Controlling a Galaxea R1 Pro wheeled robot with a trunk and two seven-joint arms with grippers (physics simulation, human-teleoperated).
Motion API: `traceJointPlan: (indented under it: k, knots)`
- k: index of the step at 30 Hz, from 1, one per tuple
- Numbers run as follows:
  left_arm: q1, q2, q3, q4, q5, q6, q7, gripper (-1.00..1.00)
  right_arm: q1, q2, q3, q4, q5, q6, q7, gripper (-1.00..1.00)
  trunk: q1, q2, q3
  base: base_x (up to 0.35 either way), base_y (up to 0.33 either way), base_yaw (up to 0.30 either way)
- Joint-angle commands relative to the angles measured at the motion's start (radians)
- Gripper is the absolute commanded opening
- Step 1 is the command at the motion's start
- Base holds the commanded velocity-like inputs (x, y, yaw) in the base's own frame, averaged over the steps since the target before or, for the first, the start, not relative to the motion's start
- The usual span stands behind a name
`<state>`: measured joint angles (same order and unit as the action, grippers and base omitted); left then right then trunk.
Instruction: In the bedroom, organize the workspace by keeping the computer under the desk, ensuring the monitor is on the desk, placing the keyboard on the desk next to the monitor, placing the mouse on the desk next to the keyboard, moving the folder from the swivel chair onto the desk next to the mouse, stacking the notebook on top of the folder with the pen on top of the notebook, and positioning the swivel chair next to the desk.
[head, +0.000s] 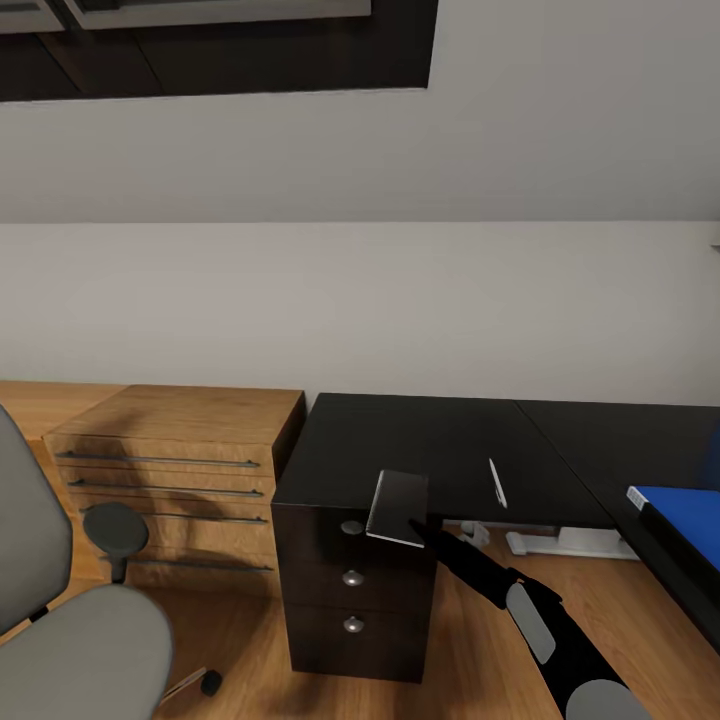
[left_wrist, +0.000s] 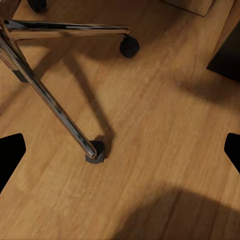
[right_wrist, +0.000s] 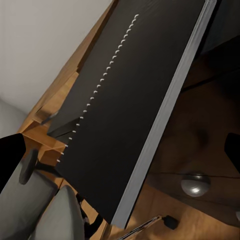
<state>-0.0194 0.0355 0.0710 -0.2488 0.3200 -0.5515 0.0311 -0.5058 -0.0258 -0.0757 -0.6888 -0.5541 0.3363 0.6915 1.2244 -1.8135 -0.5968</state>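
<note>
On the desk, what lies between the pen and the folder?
Nothing: in the head view only bare black desk top lies between the pen and the folder.

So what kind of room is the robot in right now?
Most likely a bedroom's home-office corner. A glossy black desk with a drawer unit stands against a plain wall, a grey swivel chair waits on the wood floor beside it, and a light wooden dresser sits next to the desk.
</note>
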Motion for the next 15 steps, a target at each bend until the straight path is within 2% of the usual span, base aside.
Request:
traceJointPlan:
  k: [1, 15]
  knots:
    - [-0.001, 0.0, 0.003, 0.0, -0.006, -0.002, 0.003, 1.0, -0.001, 0.0, -0.002, 0.0, -0.008, 0.009, 0.002, 1.0, 0.0, 0.0, -0.001, 0.007, 0.005, 0.0]
    - [0.0, -0.002, 0.004, 0.0, -0.006, -0.002, 0.003, 1.0, -0.001, 0.001, -0.002, 0.001, -0.007, 0.011, 0.0, 1.0, 0.0, 0.0, -0.001, 0.002, 0.001, 0.0]
